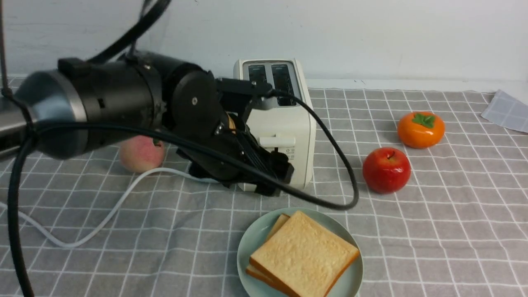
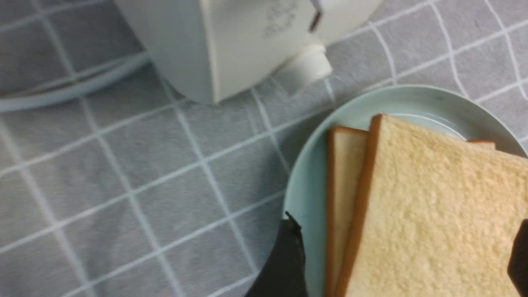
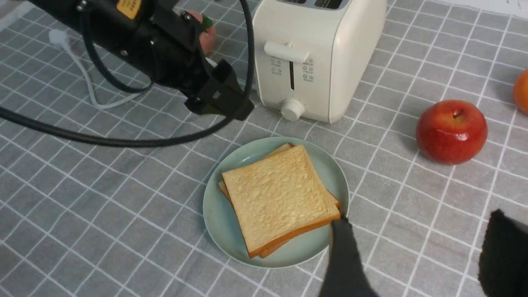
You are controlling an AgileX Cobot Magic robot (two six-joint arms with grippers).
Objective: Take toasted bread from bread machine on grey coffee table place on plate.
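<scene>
Two slices of toasted bread (image 1: 303,251) lie stacked on the mint-green plate (image 1: 251,239), on the grey coffee table (image 1: 165,231) in front of the bread machine (image 1: 284,128). The bread machine's slots look dark and empty. My left gripper (image 1: 276,177) hangs open and empty by the bread machine's front, above the plate's far edge. In the left wrist view the bread (image 2: 433,206) on the plate (image 2: 305,194) shows between the spread fingers (image 2: 288,255). My right gripper (image 3: 420,255) is open and empty, above the table beside the plate (image 3: 214,206); it is out of the front view.
A red apple (image 1: 386,170) and an orange persimmon (image 1: 420,130) sit right of the bread machine. A peach (image 1: 141,153) sits to its left. The white cord (image 1: 103,218) runs across the left of the table. A folded cloth (image 1: 505,109) lies far right.
</scene>
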